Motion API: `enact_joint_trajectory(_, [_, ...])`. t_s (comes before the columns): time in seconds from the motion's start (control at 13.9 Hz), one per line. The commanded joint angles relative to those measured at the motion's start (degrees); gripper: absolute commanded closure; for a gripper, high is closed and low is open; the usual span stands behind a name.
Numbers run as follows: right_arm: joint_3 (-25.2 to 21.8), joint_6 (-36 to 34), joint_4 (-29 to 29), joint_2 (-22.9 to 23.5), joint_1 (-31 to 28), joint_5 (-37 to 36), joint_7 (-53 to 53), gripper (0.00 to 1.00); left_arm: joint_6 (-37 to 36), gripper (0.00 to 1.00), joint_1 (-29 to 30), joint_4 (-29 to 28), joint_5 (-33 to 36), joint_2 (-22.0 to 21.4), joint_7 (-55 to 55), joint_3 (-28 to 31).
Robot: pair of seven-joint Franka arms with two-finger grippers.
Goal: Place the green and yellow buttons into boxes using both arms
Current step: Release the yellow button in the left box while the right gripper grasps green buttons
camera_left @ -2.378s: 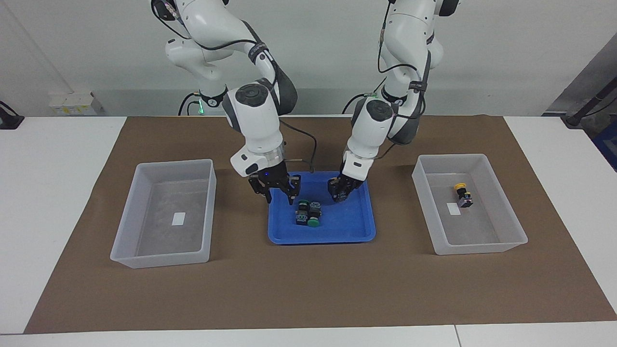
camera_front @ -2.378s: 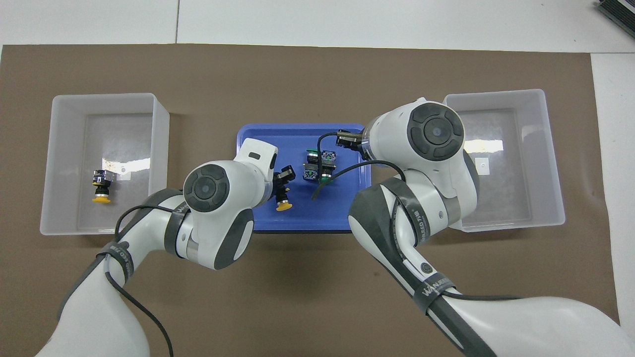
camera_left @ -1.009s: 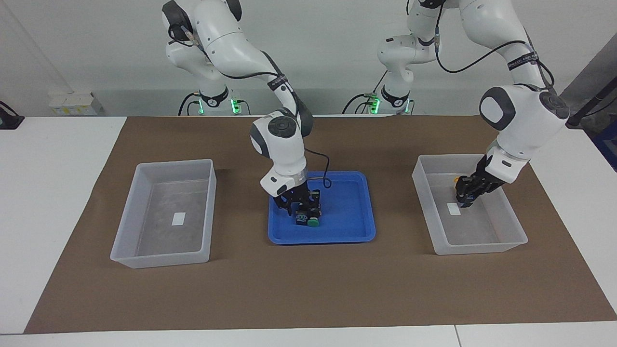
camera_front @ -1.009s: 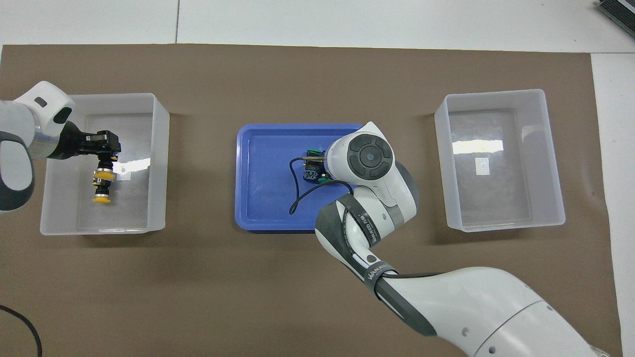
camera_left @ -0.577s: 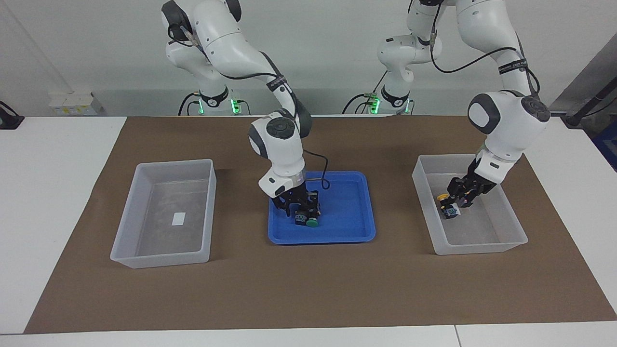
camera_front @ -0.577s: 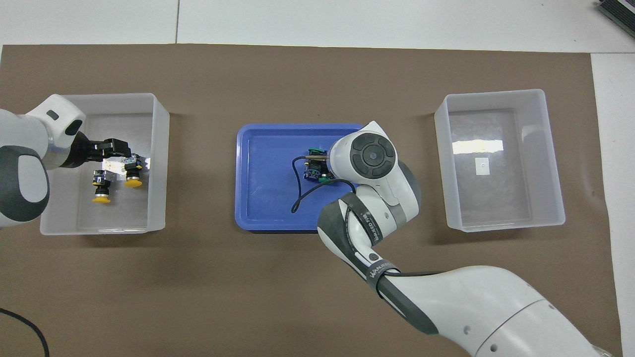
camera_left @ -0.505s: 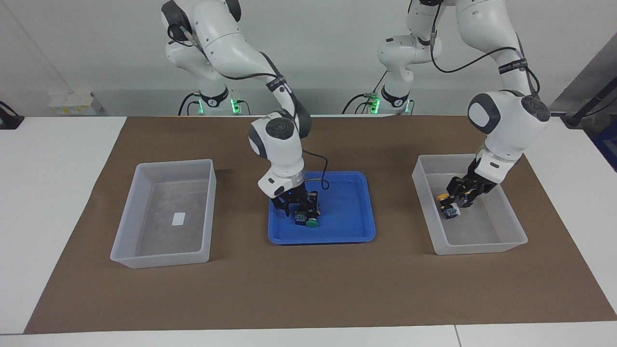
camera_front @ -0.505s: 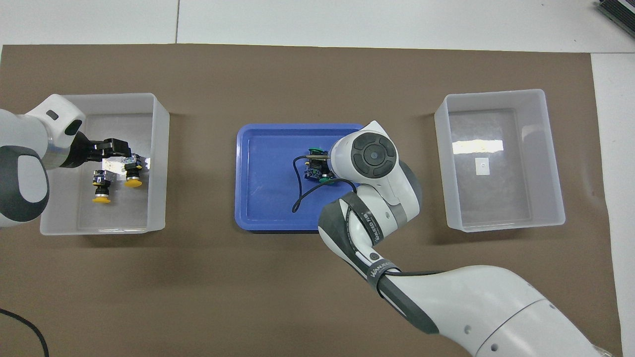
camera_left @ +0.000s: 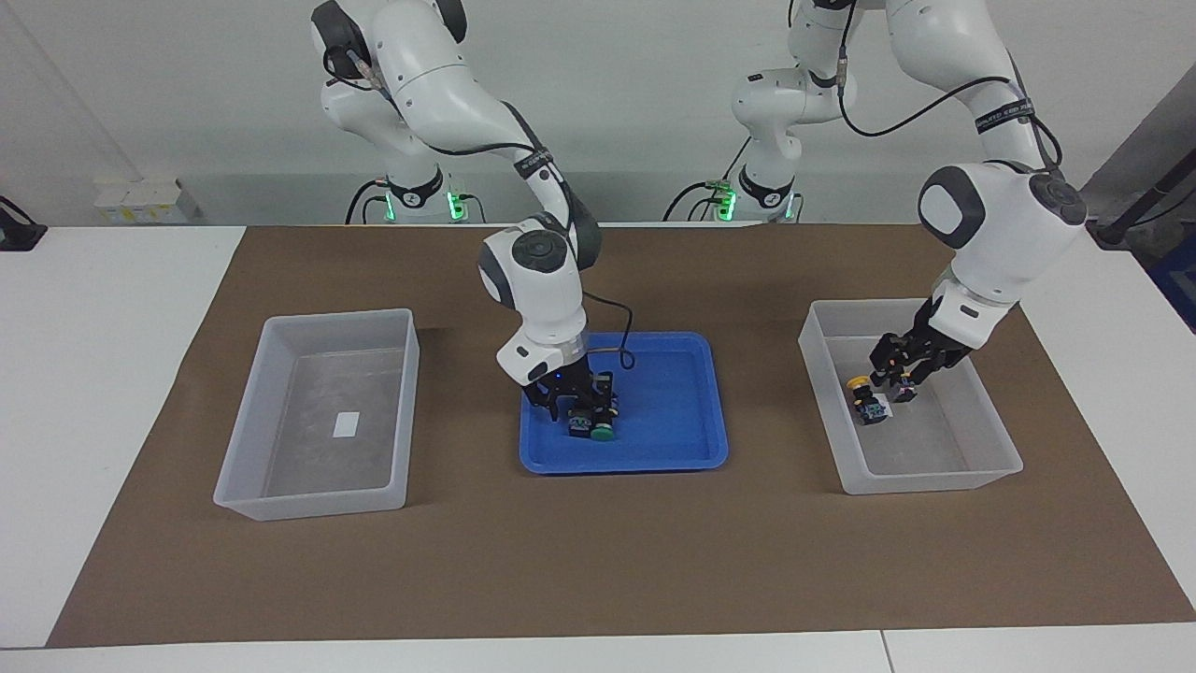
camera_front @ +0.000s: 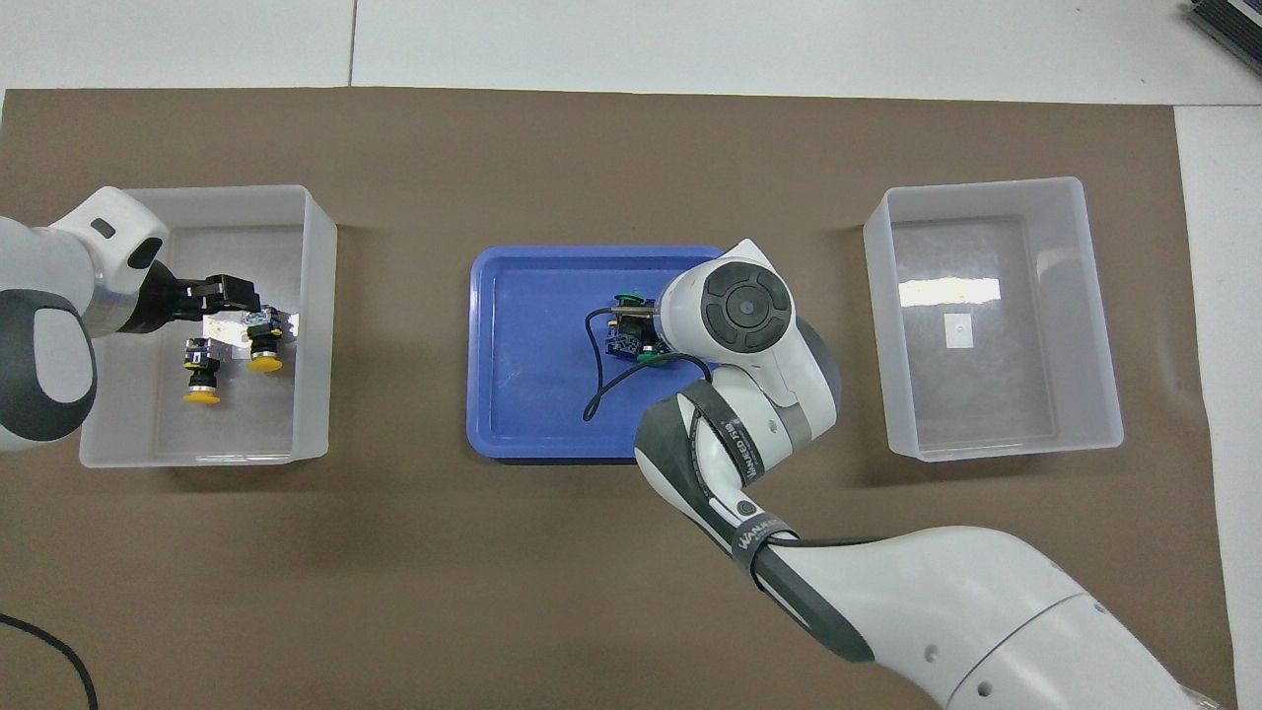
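Two yellow buttons [camera_front: 201, 375] [camera_front: 261, 347] lie in the box [camera_front: 315, 296] at the left arm's end of the table. In the facing view one yellow button [camera_left: 864, 402] shows in that box [camera_left: 841, 481]; the other is mostly hidden by my left gripper [camera_left: 895, 372]. That gripper is open and empty just above them, and it also shows in the overhead view [camera_front: 237, 294]. Two green buttons [camera_front: 625, 333] lie side by side in the blue tray [camera_front: 523, 394]. My right gripper [camera_left: 572, 407] is down on the green buttons [camera_left: 595, 428]. The right arm's wrist covers it from above.
The other box [camera_left: 318, 320] stands at the right arm's end, holding only a white label [camera_left: 347, 424]. The blue tray [camera_left: 673, 449] sits midway between the boxes on a brown mat [camera_left: 598, 561]. A black cable [camera_front: 592, 394] from the right wrist hangs over the tray.
My left gripper carried a yellow button from the tray to its box, let it go beside the first one and rose slightly. My right gripper came down onto the green buttons and stays there.
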Motion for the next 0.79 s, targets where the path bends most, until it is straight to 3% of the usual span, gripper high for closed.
enact_joint_trajectory(0.0, [0.3,3.8,-4.7,-1.1,-0.3,-1.0,0.5,0.35,-9.8,0.21,-0.5,5.9,0.9,-0.5,-0.3,0.2])
enact_joint_trajectory(0.07, [0.3,3.8,-4.7,-1.2,-0.3,-1.0,0.5,0.41,-13.6,0.21,-0.6,8.7,0.9,-0.5,-1.5,0.2])
enact_joint_trajectory(0.14, [0.3,3.8,-4.5,-1.2,-0.2,-1.0,0.6,0.55,-17.3,0.21,-0.7,11.4,1.1,-0.5,-3.3,0.1])
enact_joint_trajectory(0.22, [0.3,3.8,-4.3,-1.1,-0.2,-1.0,0.5,0.82,-20.3,0.21,-1.0,13.4,2.8,-0.6,-5.1,-0.1])
enact_joint_trajectory(0.29, [0.3,3.7,-4.0,-1.5,-0.2,-1.0,0.5,1.0,-22.9,0.2,-1.8,15.2,4.9,-0.7,-6.2,-0.3])
enact_joint_trajectory(0.5, [0.2,2.0,-3.9,-5.7,-1.2,-0.8,0.0,1.0,-29.8,0.1,-3.0,19.1,7.4,-1.5,-6.3,-0.4])
enact_joint_trajectory(0.72, [0.2,-6.3,-3.7,-12.3,-6.0,-0.8,-0.6,1.0,-35.0,0.05,-3.0,21.9,8.8,-1.9,-6.2,-0.4])
